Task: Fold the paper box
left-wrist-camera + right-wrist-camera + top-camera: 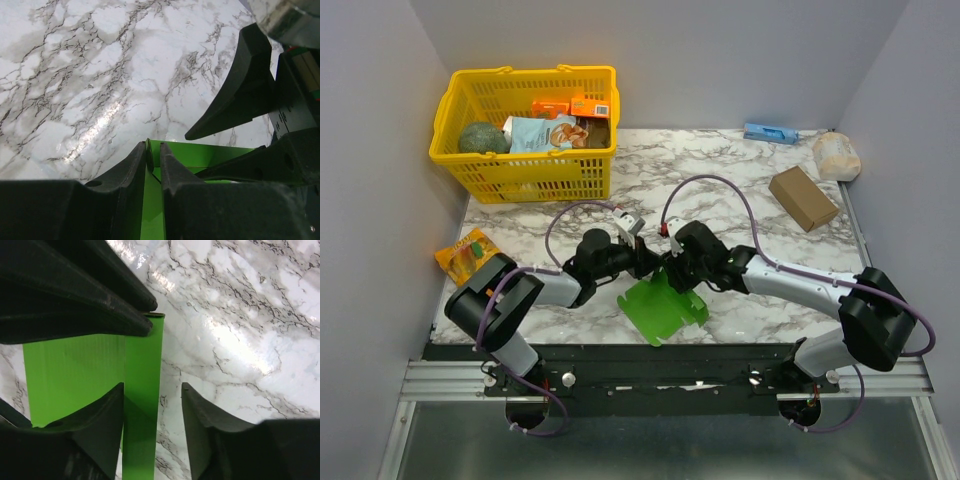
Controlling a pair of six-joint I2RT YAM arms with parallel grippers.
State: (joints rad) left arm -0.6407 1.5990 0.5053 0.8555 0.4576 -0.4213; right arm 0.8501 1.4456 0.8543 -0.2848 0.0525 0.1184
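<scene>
The bright green paper box [663, 308] lies partly folded on the marble table near the front edge, with a wall raised on its far side. My left gripper [645, 262] is shut on that raised wall; in the left wrist view [153, 150] a thin green edge [200, 154] stands between the nearly closed fingers. My right gripper [670, 268] meets it from the right. In the right wrist view [151, 390] its jaws stand open around a narrow green flap [142, 370] that rests against the left finger [107, 410]. The left gripper's fingers [100, 305] show at the top left there.
A yellow basket [470, 170] with groceries stands at the back left. An orange packet [467, 252] lies at the left edge. A brown cardboard box [803, 197], a white bag [837, 155] and a blue item [770, 132] lie at the back right.
</scene>
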